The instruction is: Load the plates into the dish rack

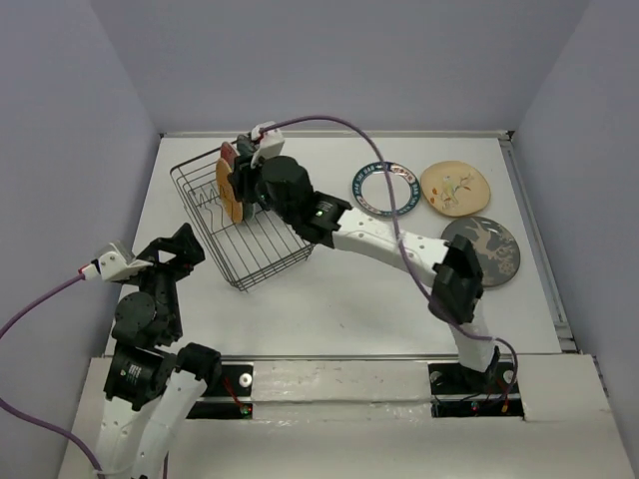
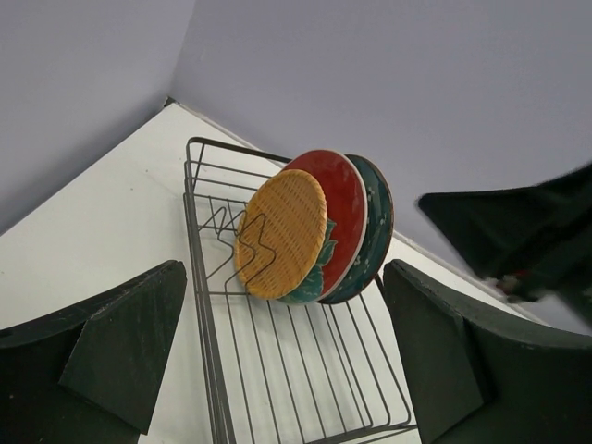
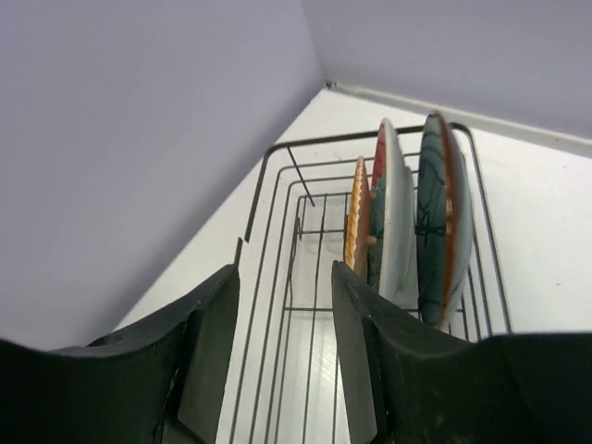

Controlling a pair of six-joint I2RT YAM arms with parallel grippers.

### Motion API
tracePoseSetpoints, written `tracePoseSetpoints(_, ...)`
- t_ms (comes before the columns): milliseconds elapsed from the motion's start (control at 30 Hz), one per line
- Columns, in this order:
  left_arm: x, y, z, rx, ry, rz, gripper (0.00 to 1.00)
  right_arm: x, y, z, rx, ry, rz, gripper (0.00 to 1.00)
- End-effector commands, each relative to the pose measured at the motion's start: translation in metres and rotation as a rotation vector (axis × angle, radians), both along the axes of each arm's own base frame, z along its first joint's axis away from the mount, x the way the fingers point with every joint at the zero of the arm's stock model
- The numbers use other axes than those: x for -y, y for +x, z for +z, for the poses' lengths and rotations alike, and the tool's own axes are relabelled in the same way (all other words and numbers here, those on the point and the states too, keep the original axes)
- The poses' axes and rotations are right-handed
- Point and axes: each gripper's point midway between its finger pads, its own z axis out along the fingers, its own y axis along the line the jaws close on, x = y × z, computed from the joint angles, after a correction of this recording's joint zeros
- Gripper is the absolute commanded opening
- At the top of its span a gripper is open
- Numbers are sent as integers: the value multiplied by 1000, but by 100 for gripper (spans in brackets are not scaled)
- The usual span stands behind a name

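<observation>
Orange woven plate (image 2: 282,231), red-and-teal floral plate (image 2: 347,199) and dark teal plate (image 2: 377,213) stand in the dish rack (image 1: 250,239); right gripper (image 3: 282,277) over it, jaws parted, empty; left gripper (image 2: 282,273) released wide.

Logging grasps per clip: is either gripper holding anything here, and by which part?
Nothing is held. The left gripper and right gripper are both open and empty; the right hovers over the dish rack.
</observation>
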Motion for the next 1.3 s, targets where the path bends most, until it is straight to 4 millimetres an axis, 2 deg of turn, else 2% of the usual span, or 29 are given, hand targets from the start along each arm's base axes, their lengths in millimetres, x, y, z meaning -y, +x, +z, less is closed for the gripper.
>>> tracePoseSetpoints(0, 2, 0, 9, 36, -2, -13, 99, 75, 3, 27, -42, 115, -144, 53)
tracePoseSetpoints(33, 3, 0, 9, 37, -1, -20, 99, 103, 2, 39, -60, 169, -184, 55)
tracePoseSetpoints(67, 4, 0, 9, 39, 0, -26, 99, 117, 14, 3, -128, 154, -227, 55)
tracePoseSetpoints(100, 5, -1, 10, 43, 1, -32, 99, 161, 31, 11, -157, 230, -282, 55)
tracePoseSetpoints(133, 6, -1, 10, 45, 3, -39, 99, 186, 32, -40, -285, 259, -333, 55)
tracePoseSetpoints(167, 7, -1, 11, 48, 3, -45, 99, 207, 36, -56, -329, 288, -356, 55)
tracePoseSetpoints(200, 8, -1, 11, 47, 4, -48, 99, 234, 37, -57, -341, 337, -405, 55)
tracePoseSetpoints(233, 9, -1, 11, 47, 6, -54, 99, 271, 51, -69, -360, 396, -501, 55)
tracePoseSetpoints(267, 9, -1, 11, 47, 6, -57, 99, 295, 46, -106, -409, 368, -564, 55)
tracePoseSetpoints(300, 10, -1, 11, 49, 8, -63, 99, 312, 47, -111, -415, 386, -593, 55)
tracePoseSetpoints(333, 10, -1, 10, 48, 9, -63, 99, 343, 57, -121, -420, 400, -663, 55)
tracePoseSetpoints(400, 11, -1, 11, 51, 8, -66, 99, 367, 59, -146, -472, 400, -701, 55)
tracePoseSetpoints(433, 12, 0, 11, 50, 9, -71, 99, 387, 65, -154, -478, 404, -747, 55)
tracePoseSetpoints(467, 12, 0, 11, 48, 11, -73, 99, 396, 67, -160, -485, 400, -771, 55)
tracePoseSetpoints(500, 12, 0, 11, 50, 11, -72, 99, 401, 70, -166, -500, 399, -777, 55)
tracePoseSetpoints(533, 13, 0, 10, 47, 12, -77, 99, 411, 74, -180, -526, 394, -807, 55)
tracePoseSetpoints(633, 14, 1, 11, 47, 14, -78, 99, 419, 82, -203, -567, 405, -834, 55)
tracePoseSetpoints(700, 14, 2, 9, 41, 16, -80, 99, 426, 88, -212, -578, 421, -848, 55)
tracePoseSetpoints(733, 15, 2, 9, 41, 16, -81, 99, 423, 94, -211, -575, 433, -839, 55)
tracePoseSetpoints(767, 15, 2, 9, 41, 17, -82, 99, 428, 98, -225, -600, 425, -860, 55)
tracePoseSetpoints(800, 16, 3, 8, 34, 21, -84, 99, 431, 104, -227, -612, 448, -863, 55)
tracePoseSetpoints(900, 16, 4, 8, 33, 21, -82, 99, 430, 109, -248, -665, 460, -857, 55)
tracePoseSetpoints(967, 15, 4, 9, 34, 22, -81, 99, 428, 112, -252, -669, 463, -854, 55)
tracePoseSetpoints(1033, 16, 5, 8, 33, 22, -84, 99, 426, 116, -264, -691, 452, -854, 55)
tracePoseSetpoints(1100, 16, 4, 9, 35, 21, -84, 99, 420, 125, -265, -697, 457, -829, 52)
tracePoseSetpoints(1133, 16, 5, 9, 34, 23, -82, 99, 418, 126, -275, -720, 459, -829, 51)
tracePoseSetpoints(1267, 15, 5, 8, 30, 24, -76, 99, 407, 136, -285, -750, 497, -798, 28)
